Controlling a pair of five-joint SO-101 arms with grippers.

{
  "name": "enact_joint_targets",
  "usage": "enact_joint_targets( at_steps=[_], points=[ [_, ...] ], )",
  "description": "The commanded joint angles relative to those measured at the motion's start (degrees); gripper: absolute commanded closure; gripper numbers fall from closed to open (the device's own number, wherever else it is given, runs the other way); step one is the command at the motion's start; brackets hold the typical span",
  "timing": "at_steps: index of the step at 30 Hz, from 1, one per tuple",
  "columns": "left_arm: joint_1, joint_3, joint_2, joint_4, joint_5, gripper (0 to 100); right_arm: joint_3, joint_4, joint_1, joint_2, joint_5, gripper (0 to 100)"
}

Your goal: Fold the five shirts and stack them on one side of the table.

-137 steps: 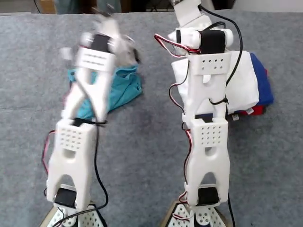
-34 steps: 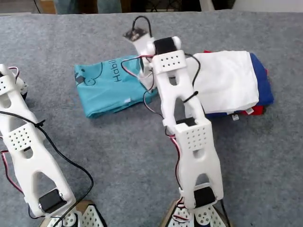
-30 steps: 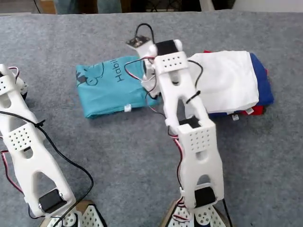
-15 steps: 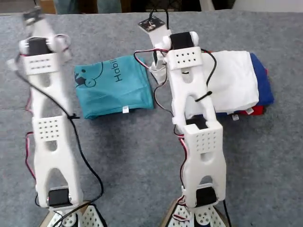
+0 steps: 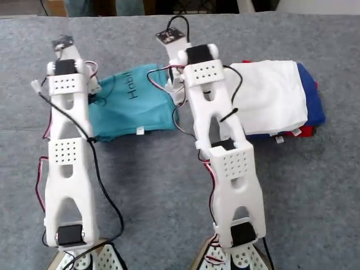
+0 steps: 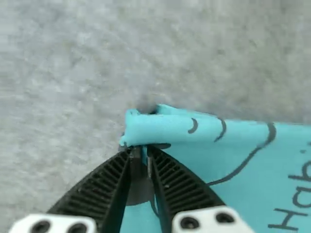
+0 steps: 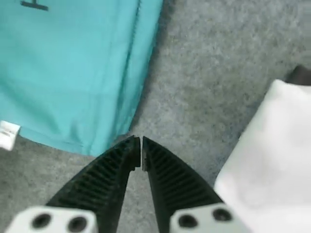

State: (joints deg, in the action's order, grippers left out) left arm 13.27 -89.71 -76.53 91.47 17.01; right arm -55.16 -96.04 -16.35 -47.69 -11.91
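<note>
Folded teal shirt (image 5: 135, 109), beside stacked shirts (image 5: 270, 95)

You are looking down on a table (image 5: 315, 191) covered edge to edge in a grey, felt-like cloth (image 5: 152, 185). Past its far edge runs a dark strip of room (image 5: 163, 5), with a tan wooden piece (image 5: 55, 7) at the far left and a pale surface (image 5: 320, 5) at the far right. The light is soft and even.
</note>
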Motion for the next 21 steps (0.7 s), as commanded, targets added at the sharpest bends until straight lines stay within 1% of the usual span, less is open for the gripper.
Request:
enact_joint_targets(
  at_steps=[1,3,6,8,12,14,16,19,21],
  points=[
    [3.5,-0.7,0.2,-2.2,0.1,95,-3.1,1.8,-1.0,0.4,0.3,98.1],
    [4.0,-0.7,0.0,-1.8,0.1,95,-3.1,2.2,-0.9,0.4,0.3,98.1],
    [2.7,-2.2,0.4,0.6,0.1,95,-3.1,2.2,-1.3,0.4,0.4,98.1],
    [1.5,-5.8,0.2,2.9,0.1,95,-3.8,1.8,-2.7,0.5,0.4,98.1],
    [0.1,-5.9,1.6,4.2,0.1,95,-7.2,0.4,-7.9,0.0,0.4,98.1],
    [0.3,-5.8,2.8,4.4,0.1,95,-7.5,1.3,-9.8,-0.3,0.4,98.1],
    [1.0,-5.8,3.7,4.4,0.1,95,-7.5,2.9,-9.1,-2.3,1.5,98.1],
    [1.8,-5.8,3.8,4.3,0.1,95,-8.1,3.9,-6.6,-7.4,5.5,98.1],
    [1.8,-5.5,3.6,4.1,0.1,95,-8.2,4.7,-5.3,-10.9,6.0,98.1]
  ],
)
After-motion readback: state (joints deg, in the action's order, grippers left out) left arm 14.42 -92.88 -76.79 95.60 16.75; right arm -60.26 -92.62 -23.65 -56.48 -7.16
